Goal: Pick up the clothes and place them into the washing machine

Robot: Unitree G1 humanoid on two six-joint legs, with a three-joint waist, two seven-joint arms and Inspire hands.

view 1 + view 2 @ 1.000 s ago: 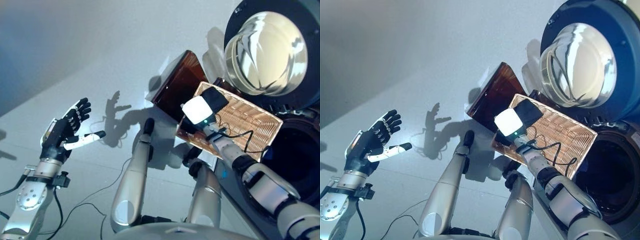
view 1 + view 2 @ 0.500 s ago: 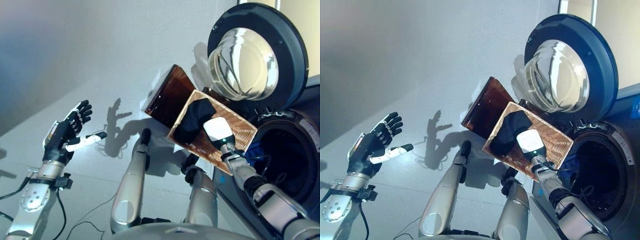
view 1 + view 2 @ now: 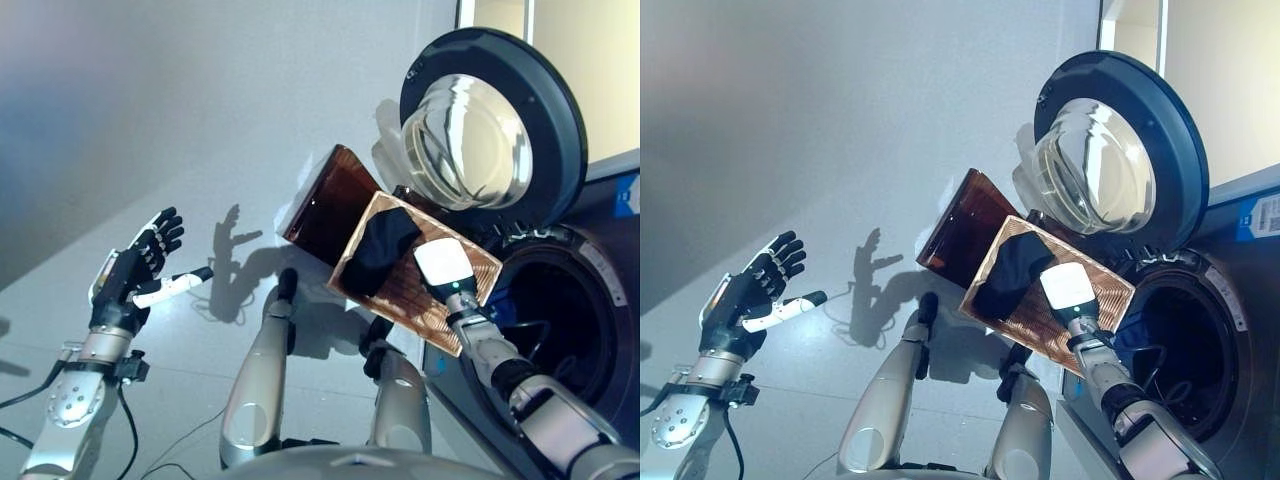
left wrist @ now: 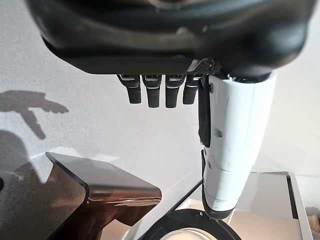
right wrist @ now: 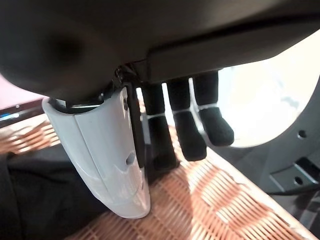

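Here, a dark garment [image 3: 380, 248] lies in a wicker basket [image 3: 400, 290], centre right of the frame. The right robot hand [image 3: 1070, 292] hovers above the weave, fingers [image 5: 200, 130] relaxed, as its wrist view shows. Behind, the washing machine [image 3: 560, 330] door [image 3: 490, 120] stands open. The left robot hand [image 3: 135, 272], lower left, is spread and holds nothing.

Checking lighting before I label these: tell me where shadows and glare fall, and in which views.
Left eye view: the left hand, open, casts a sharp finger-shaped shadow on the grey floor; bright reflections glare on the glass of the washing machine door. Right wrist view: the right hand, closed, hangs over the wicker basket and black cloth; the background there is blown out white.
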